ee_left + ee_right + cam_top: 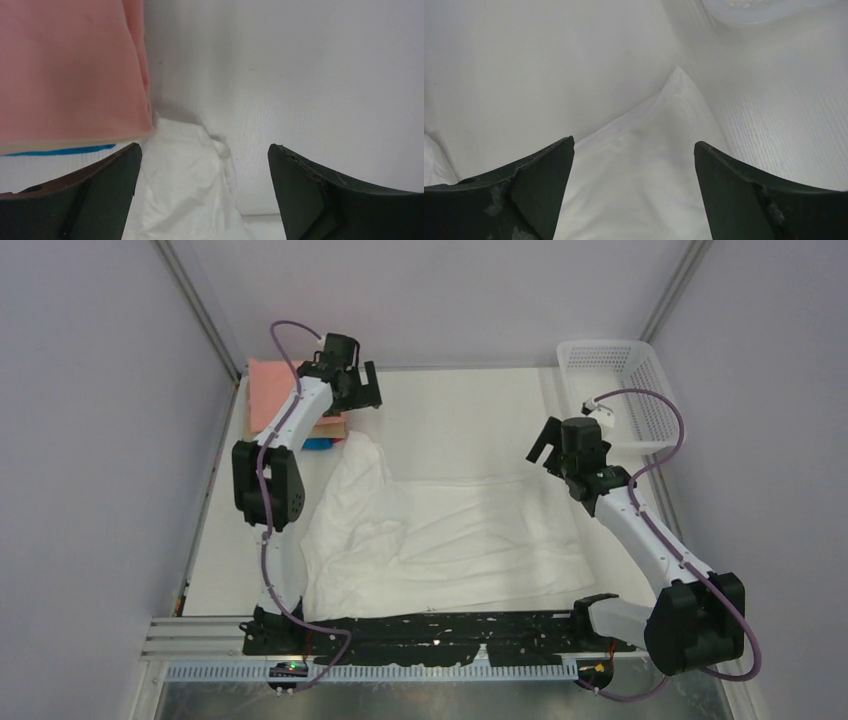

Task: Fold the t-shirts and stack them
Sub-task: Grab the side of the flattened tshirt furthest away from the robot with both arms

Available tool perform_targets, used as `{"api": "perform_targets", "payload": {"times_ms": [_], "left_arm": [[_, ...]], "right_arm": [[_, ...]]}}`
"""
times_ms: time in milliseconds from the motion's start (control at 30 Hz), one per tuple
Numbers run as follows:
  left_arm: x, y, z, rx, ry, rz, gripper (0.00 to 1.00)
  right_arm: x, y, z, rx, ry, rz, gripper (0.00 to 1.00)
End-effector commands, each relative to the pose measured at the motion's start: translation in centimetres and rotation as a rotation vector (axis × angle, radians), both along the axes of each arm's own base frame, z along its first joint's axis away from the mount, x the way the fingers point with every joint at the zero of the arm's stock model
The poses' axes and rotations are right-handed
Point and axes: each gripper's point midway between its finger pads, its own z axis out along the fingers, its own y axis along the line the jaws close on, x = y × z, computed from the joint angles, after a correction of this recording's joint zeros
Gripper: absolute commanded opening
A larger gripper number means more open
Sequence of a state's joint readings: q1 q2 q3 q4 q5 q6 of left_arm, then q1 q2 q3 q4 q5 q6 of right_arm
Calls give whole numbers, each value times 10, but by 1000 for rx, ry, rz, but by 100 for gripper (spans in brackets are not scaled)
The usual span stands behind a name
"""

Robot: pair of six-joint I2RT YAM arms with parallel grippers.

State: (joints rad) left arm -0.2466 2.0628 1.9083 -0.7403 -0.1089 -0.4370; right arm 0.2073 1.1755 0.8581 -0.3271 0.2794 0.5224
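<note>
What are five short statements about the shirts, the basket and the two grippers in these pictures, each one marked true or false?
1. The left gripper and the right gripper are both open and hold nothing. True.
2. The white shirt lies neatly folded on top of the stack. False: it lies spread out and wrinkled on the table, beside the stack.
3. The top shirt of the stack is the salmon-pink shirt. True.
4. The basket stands at the far left corner of the table. False: it stands at the far right corner; the stack is at the far left.
5. A blue layer shows below the salmon-pink shirt. True.
</note>
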Motion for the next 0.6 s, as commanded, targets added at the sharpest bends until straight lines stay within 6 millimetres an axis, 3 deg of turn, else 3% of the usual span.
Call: {"api": "perform_targets", "payload": {"times_ms": [0,100,233,367,567], "left_arm": [[20,-28,-18,-126,50,-112,100],[27,-30,-37,-136,78,-82,100],[23,-2,-64,-21,154,54,100],[14,4,-87,-28,218,77,100],[11,10,-96,-15,240,114,94]], "right_arm": [[17,-4,6,-27,-53,-19,95],[18,-1,-2,-26,-26,-6,95],[16,-1,-9,-33,0,0,95],[14,0,-12,-33,8,5,95],[14,0,-15,-34,14,4,95]]}}
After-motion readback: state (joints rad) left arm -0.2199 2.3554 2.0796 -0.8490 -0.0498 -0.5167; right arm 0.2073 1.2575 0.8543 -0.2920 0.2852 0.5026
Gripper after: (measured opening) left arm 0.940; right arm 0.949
